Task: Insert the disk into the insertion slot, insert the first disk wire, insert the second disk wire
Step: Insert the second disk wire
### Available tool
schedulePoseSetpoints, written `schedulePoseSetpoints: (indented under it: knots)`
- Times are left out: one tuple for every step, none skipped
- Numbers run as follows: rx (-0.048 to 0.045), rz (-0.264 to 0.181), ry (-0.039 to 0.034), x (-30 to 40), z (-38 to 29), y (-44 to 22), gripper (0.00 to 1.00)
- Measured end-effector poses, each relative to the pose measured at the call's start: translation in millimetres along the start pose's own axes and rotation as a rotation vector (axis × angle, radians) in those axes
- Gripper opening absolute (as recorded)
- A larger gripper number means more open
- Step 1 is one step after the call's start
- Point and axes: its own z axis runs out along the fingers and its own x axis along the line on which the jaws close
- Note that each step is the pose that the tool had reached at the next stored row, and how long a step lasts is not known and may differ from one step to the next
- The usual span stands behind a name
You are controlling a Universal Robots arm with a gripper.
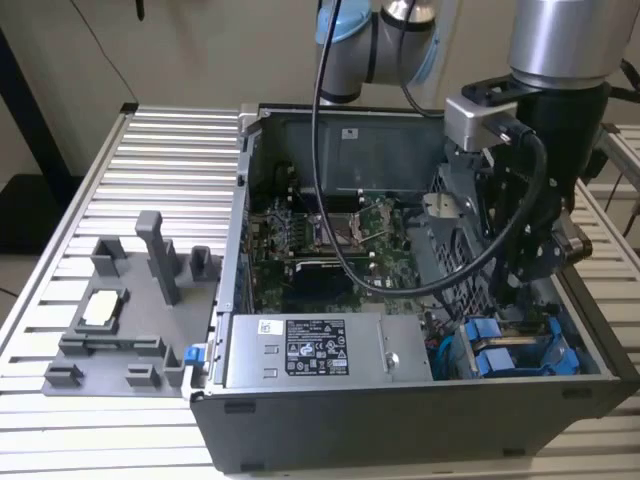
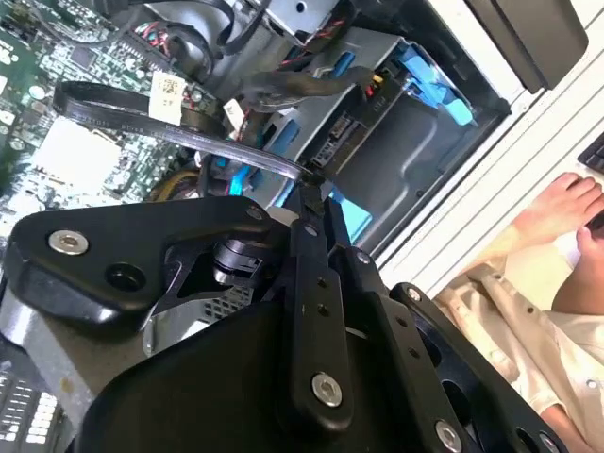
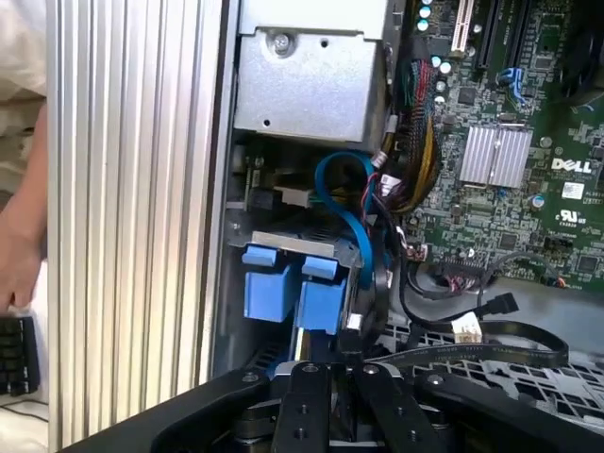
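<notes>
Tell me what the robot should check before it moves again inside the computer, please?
1. Disk sitting in its bay: ok, the blue carrier is down in the slot.
2. End effector shut on the black wire: ok.
3. Wire's plug lined up with the disk's socket: cannot tell, the end effector hides it.
4. Person's hand outside the computer case: ok.

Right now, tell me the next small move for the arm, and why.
Probably ease the gripper slightly toward the disk. The jaws look shut on the end of a flat black disk wire, and the disk in its blue carrier already sits in the bay close by.
</notes>
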Motion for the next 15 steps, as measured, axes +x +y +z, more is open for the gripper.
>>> schedulePoseSetpoints:
  knots:
    - [-0.0036, -0.001, -0.0006, 2.8, 0.9, -1.2, 0.16]
    - [-0.0074, -0.002, -0.0012, 5.9, 1.8, -2.5, 0.16]
    - [-0.0107, -0.003, -0.0016, 8.5, 2.7, -3.6, 0.16]
    - [-0.0144, -0.003, -0.0021, 11.4, 3.5, -4.7, 0.16]
    - [-0.0178, -0.004, -0.0026, 14.3, 4.4, -5.8, 0.16]
    - [-0.0204, -0.005, -0.0033, 16.6, 5.2, -6.6, 0.16]
    - [-0.021, -0.005, -0.0056, 17.6, 5.5, -6.9, 0.16]
    - [-0.0204, -0.004, -0.0108, 17.9, 5.6, -6.9, 0.16]
    - [-0.0186, -0.002, -0.0259, 18.0, 5.6, -6.9, 0.16]
    - [-0.0164, -0.001, -0.0438, 18.1, 5.7, -7.0, 0.16]
    - [-0.0143, 0.001, -0.0614, 18.3, 5.7, -7.0, 0.16]
    - [-0.0122, 0.003, -0.079, 18.4, 5.7, -7.0, 0.16]
    - [-0.0102, 0.005, -0.097, 18.6, 5.8, -7.0, 0.16]
    - [-0.0084, 0.006, -0.1149, 18.9, 5.8, -6.9, 0.16]
    - [-0.0064, 0.008, -0.1343, 19.2, 5.9, -6.9, 0.16]
